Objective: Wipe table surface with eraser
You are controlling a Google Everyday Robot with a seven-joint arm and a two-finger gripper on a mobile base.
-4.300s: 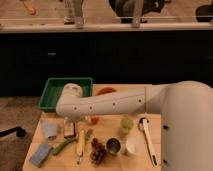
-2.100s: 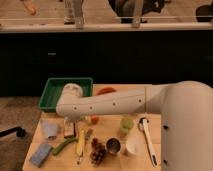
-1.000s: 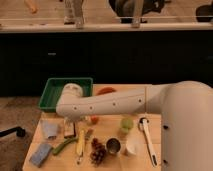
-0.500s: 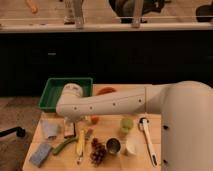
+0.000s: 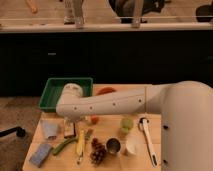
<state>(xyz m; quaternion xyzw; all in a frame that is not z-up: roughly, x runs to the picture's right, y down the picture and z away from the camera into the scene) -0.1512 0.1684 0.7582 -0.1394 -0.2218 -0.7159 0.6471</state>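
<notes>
In the camera view, the arm reaches leftward over the table, and the claw hangs under its end, just in front of the green tray. Its fingers stand apart and grip nothing. The eraser lies flat on the table just below the claw, cream top up. To the left of the claw sits a pale cloth, and a blue-grey sponge lies nearer the front left corner. A metal cup stands in front of the claw, to its right.
</notes>
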